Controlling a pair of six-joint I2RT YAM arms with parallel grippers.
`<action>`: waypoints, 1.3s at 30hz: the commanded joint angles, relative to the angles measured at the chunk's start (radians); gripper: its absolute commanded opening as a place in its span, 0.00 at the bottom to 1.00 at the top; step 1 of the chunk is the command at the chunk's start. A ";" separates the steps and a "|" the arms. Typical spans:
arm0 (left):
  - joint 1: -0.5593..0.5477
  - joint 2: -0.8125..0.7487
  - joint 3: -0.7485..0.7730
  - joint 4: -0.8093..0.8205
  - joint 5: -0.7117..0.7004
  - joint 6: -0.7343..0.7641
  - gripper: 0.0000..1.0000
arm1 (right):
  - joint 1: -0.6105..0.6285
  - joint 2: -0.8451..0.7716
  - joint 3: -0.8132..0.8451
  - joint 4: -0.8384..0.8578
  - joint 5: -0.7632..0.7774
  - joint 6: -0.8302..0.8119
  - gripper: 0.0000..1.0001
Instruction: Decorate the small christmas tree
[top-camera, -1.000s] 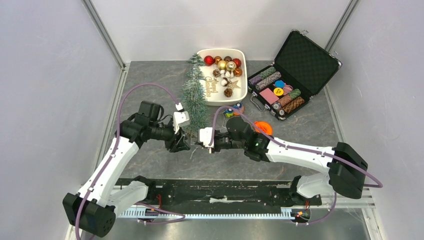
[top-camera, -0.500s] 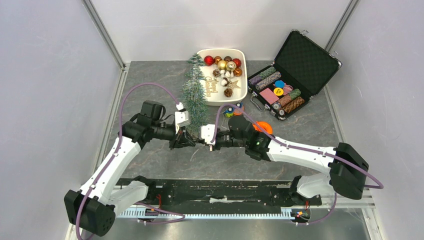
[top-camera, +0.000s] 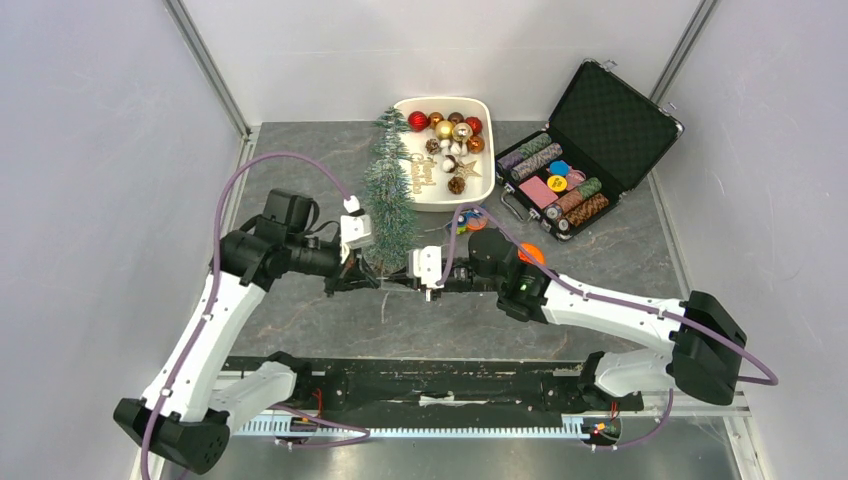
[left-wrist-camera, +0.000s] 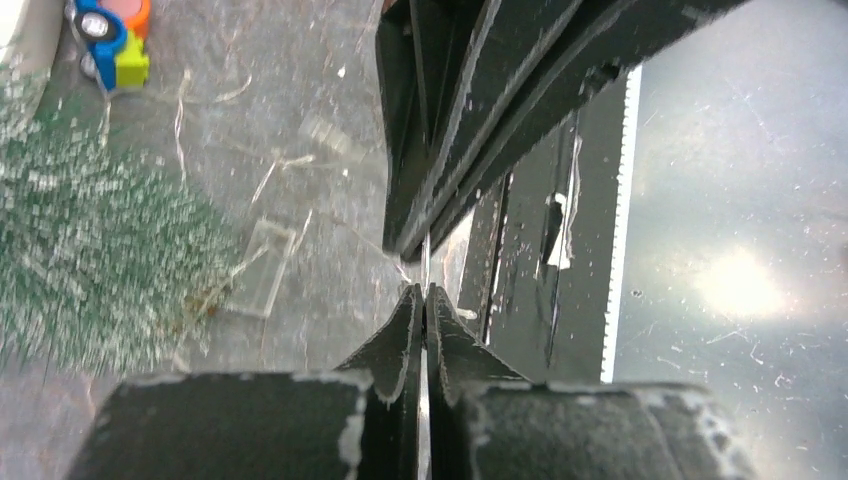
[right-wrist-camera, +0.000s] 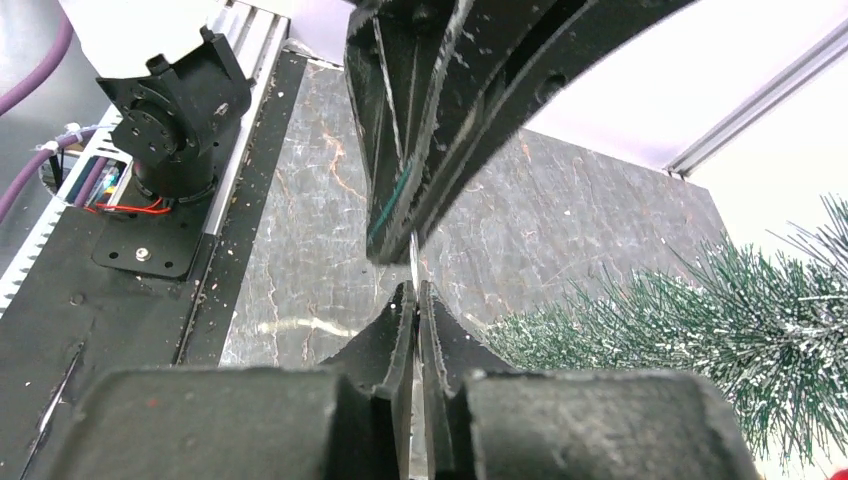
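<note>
The left hand (left-wrist-camera: 424, 300) and the right hand (right-wrist-camera: 414, 295) meet tip to tip, each pinched shut on a thin pale strand (left-wrist-camera: 425, 268). It is probably a hanger being passed across or spread. The small christmas tree (top-camera: 388, 195) stands just beyond their fingertips. The next move is likely to carry the strand up to a branch. There is bare table (top-camera: 300, 320) on the near side of the hands, and the bauble tray (top-camera: 487, 186) crowds the space behind the tree.

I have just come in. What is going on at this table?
Two robot arms meet tip to tip in front of the small christmas tree. The left gripper and the right gripper are both shut, and each seems to pinch the same thin pale strand, perhaps an ornament's thread. The ornaments lie in the white tray; I see none on the tree.
</note>
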 joint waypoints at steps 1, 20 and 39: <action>0.008 -0.058 0.062 -0.223 -0.155 0.039 0.02 | -0.019 -0.023 -0.005 -0.012 -0.038 0.012 0.07; 0.009 -0.116 0.715 -0.384 -0.889 -0.052 0.02 | -0.040 -0.095 -0.047 -0.011 0.085 0.028 0.85; 0.008 -0.123 0.705 -0.338 -0.948 -0.011 0.02 | -0.266 0.007 -0.181 -0.046 0.182 0.065 0.82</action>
